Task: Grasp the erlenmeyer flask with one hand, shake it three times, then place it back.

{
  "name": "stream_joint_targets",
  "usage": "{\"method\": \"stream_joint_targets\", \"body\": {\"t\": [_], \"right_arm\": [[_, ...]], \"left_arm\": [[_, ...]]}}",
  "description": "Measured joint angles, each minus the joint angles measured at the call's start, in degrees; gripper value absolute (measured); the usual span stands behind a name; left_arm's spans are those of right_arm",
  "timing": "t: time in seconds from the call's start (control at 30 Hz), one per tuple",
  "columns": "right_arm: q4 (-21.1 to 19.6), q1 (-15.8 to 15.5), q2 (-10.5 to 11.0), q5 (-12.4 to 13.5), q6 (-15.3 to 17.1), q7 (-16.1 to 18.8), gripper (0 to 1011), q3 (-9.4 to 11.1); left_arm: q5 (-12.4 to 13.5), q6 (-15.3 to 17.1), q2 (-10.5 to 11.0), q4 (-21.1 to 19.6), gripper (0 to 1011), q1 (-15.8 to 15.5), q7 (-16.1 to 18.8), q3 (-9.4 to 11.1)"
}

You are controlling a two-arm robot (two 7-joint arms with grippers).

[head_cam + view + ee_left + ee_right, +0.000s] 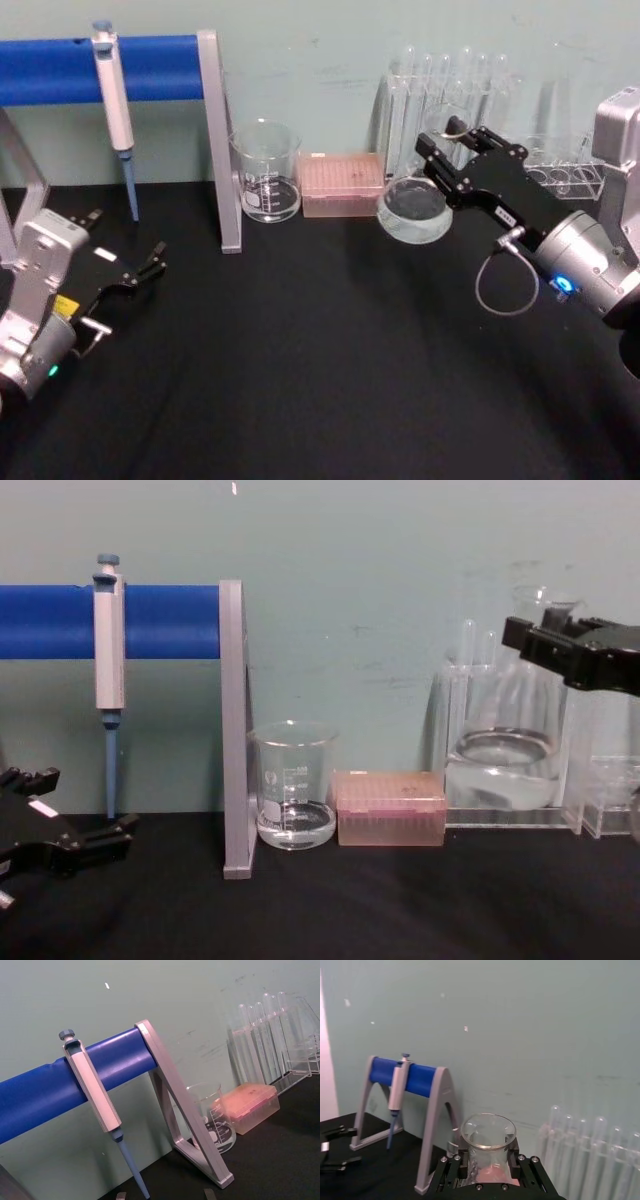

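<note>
Right tool [450, 140] is clamped on the neck of the erlenmeyer flask [413, 212], which I see held tilted and clear of the desk [320, 380] (a little clear liquid pools in its wide base). It hangs before the test tube rack [570, 180], just right of the pink tip box [343, 185]. Left tool [152, 262] rests at the desk's left side, fingers apart, gripping nothing

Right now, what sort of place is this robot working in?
Most likely a chemistry lab bench: a pipette hangs on a blue stand, a beaker and test tubes stand by the wall, and the right gripper holds a flask. The left gripper sits idle at left.
</note>
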Motion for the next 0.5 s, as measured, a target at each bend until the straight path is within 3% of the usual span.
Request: {"method": "stream_joint_targets", "body": {"t": [0.27,0.5], "right_arm": [[1.7,2.0,-0.1,0.8,-1.7,7.0,448,-2.0],[3.2,4.5,0.3,2.7,-2.9,14.2,448,-5.6]], "left_arm": [[0.0,0.0,0.0,0.0,1001,0.0,0.0,0.0],[0.0,0.0,0.0,0.0,1001,0.0,0.0,0.0]]}}
